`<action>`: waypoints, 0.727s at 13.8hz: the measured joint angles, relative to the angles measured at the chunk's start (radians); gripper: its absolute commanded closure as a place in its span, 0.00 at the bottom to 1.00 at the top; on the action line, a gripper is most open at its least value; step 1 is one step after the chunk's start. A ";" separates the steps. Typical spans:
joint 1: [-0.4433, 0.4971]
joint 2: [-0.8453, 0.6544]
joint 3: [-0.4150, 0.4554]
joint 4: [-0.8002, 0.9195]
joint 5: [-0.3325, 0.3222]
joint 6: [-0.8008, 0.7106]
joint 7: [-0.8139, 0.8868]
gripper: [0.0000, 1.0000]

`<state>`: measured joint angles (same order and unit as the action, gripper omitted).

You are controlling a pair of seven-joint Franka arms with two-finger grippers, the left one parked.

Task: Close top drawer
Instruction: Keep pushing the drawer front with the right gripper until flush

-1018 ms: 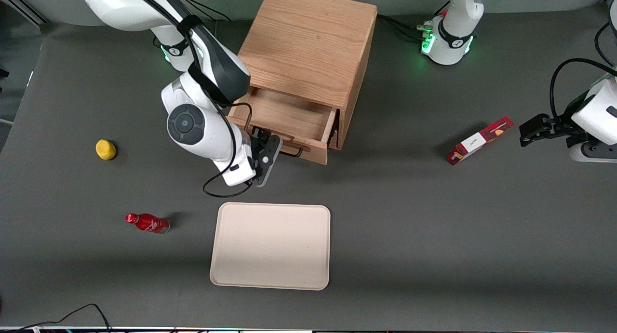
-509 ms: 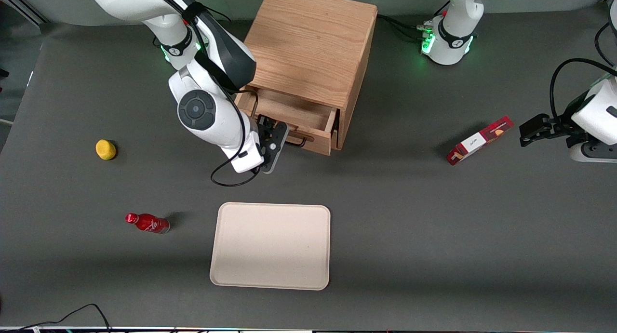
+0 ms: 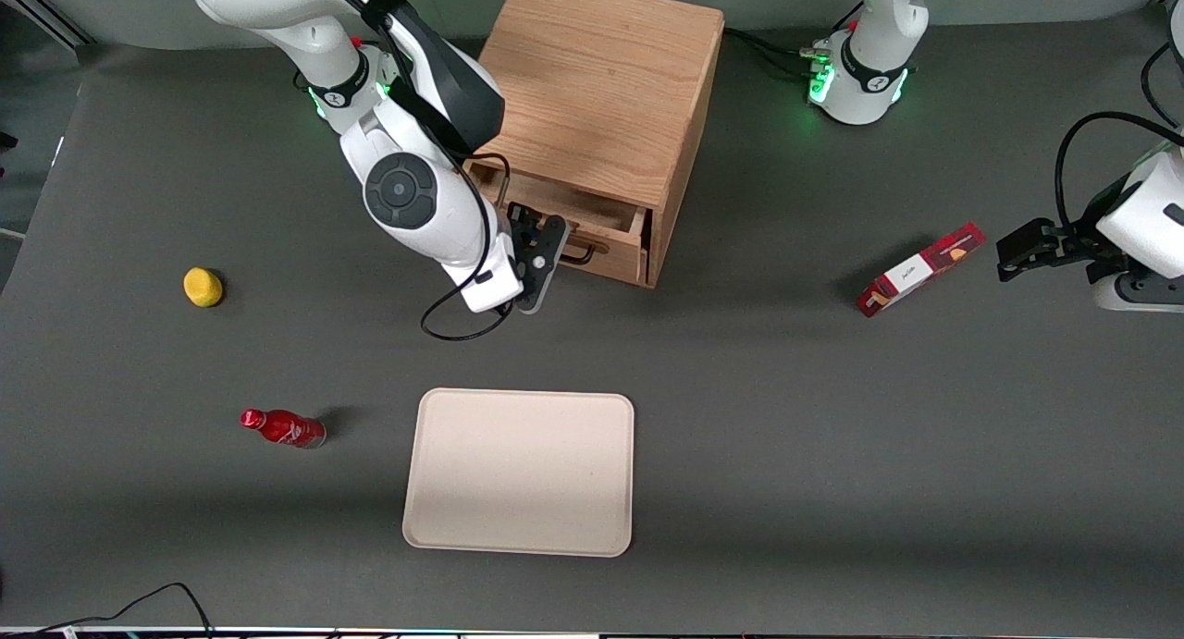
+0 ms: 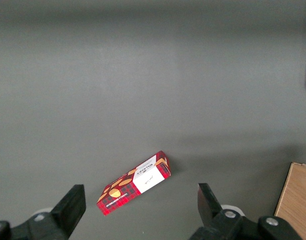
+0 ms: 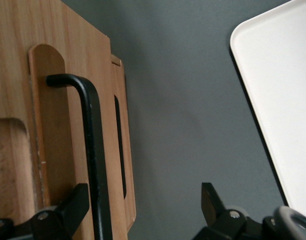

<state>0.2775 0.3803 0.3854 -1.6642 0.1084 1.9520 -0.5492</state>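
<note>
The top drawer point(image 3: 618, 254) of the oak cabinet point(image 3: 597, 84) stands partly open, with a narrow strip of its light-wood inside point(image 3: 592, 214) showing. Its black wire handle point(image 3: 580, 253) faces the front camera. My right gripper point(image 3: 546, 243) is at the drawer front, beside the handle and toward the working arm's end of it. In the right wrist view the gripper point(image 5: 143, 210) is open, with one finger point(image 5: 75, 205) against the drawer front next to the handle point(image 5: 93, 150) and the raised wooden strip point(image 5: 53, 125), and the second finger point(image 5: 210, 200) over bare table.
A cream tray point(image 3: 518, 473) lies nearer the front camera than the cabinet; its edge shows in the right wrist view point(image 5: 277, 100). A lemon point(image 3: 203, 287) and a red bottle point(image 3: 282, 427) lie toward the working arm's end. A red box point(image 3: 920, 269) lies toward the parked arm's end.
The top drawer has slid well into the cabinet, leaving a much smaller opening. My gripper has moved with the drawer front, farther from the front camera.
</note>
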 measured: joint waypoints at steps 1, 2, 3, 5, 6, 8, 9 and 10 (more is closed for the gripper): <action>0.000 -0.006 0.004 -0.009 0.000 0.000 0.002 0.00; 0.000 -0.012 0.008 -0.017 0.000 0.001 0.005 0.00; 0.000 -0.016 0.013 -0.023 0.000 0.001 0.012 0.00; 0.000 -0.019 0.024 -0.029 0.000 0.001 0.026 0.00; 0.000 -0.021 0.029 -0.033 0.000 0.001 0.031 0.00; 0.000 -0.026 0.035 -0.040 0.000 0.001 0.036 0.00; 0.000 -0.028 0.038 -0.043 0.000 0.001 0.037 0.00; 0.000 -0.031 0.040 -0.046 0.000 0.001 0.038 0.00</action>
<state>0.2779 0.3497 0.4258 -1.7107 0.1085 1.9528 -0.5116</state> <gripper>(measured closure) 0.000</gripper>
